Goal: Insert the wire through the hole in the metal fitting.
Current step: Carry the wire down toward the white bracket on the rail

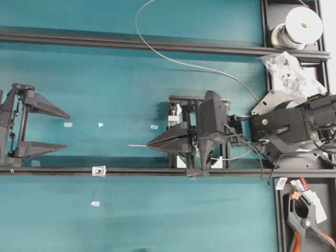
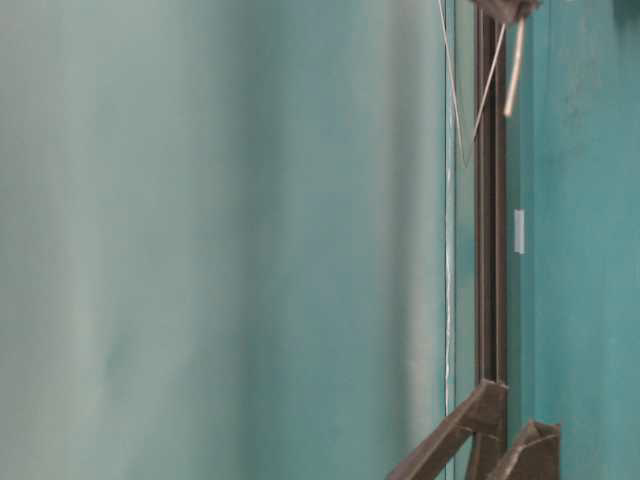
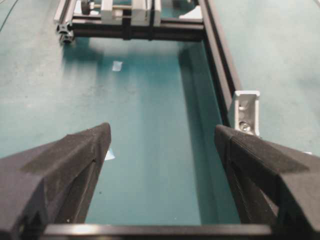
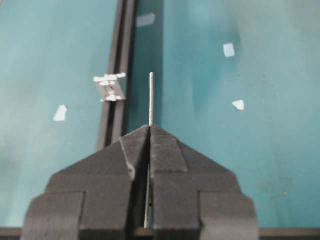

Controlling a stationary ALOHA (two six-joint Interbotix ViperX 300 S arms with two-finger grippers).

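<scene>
Wire (image 4: 151,97) is clamped between the closed jaws of the right gripper (image 1: 149,145), near the middle of the overhead view, with a short straight end poking out past the fingertips toward the left of the frame. Behind the gripper the rest of it loops up in a long curve toward the spool (image 1: 300,26) in the upper right corner.

The metal fitting (image 1: 98,170) sits against the dark rail (image 1: 157,171) that crosses the lower half of the overhead view, below and to the left of the wire's tip and clearly apart from it. In the right wrist view it lies left of the wire end, so the two are not lined up (the hole itself is too small to make out there).

The left gripper (image 1: 47,130) hangs at the left edge of the overhead view with its jaws spread wide and nothing between them; the fitting shows just beyond its fingers in the left wrist view.

So picking up the wire looks done. Securing the fitting, aiming the tip and threading it all seem left to do.
</scene>
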